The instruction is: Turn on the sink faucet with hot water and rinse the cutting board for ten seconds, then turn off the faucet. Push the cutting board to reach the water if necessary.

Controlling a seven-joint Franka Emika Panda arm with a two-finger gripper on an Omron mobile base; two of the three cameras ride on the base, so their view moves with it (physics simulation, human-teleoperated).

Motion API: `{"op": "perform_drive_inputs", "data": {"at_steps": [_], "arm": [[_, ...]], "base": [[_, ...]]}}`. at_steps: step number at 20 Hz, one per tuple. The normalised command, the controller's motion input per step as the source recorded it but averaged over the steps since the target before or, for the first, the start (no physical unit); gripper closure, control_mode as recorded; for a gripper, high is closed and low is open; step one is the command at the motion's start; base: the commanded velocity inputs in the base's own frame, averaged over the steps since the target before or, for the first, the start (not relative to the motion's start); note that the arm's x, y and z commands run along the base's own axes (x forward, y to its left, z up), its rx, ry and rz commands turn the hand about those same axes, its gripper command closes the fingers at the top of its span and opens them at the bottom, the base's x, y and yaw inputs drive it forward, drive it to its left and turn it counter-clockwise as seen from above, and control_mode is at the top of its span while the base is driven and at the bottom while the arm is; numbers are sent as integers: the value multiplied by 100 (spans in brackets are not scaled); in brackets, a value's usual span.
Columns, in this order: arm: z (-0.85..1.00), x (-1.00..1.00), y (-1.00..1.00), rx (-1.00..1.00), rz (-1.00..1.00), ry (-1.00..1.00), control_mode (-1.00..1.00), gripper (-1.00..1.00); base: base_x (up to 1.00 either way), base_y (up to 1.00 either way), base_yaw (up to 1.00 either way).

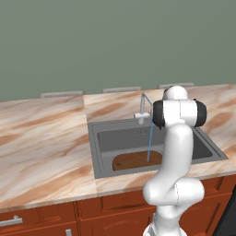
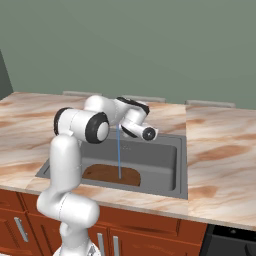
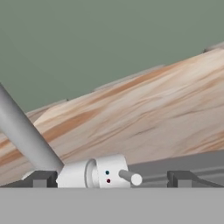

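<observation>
Water (image 1: 150, 140) runs as a thin blue stream from the sink faucet (image 1: 144, 108) onto the cutting board (image 1: 136, 161), which lies flat at the front of the sink (image 1: 102, 152). Gripper (image 3: 112, 178) open, jaws spread either side of the faucet base and lever, holding nothing

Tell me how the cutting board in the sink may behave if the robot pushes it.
The cutting board looks like flat, solid wood, so it is probably stiff and would slide, not bend. It lies flat on the sink floor, so tipping seems unlikely. The water lands on it, so it may be slippery.
</observation>
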Motion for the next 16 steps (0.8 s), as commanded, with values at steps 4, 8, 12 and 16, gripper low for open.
{"op": "perform_drive_inputs", "data": {"at_steps": [4, 8, 12, 16], "arm": [[0, 0, 8, 0, 1, 0, -100, -100], [0, 0, 16, 0, 0, -2, -100, -100], [0, 0, 19, 0, 0, -2, -100, -100], [0, 0, 17, 0, 0, 0, -100, -100]], "base": [[0, 0, 0], [0, 0, 0], [0, 0, 0], [0, 0, 0]]}}
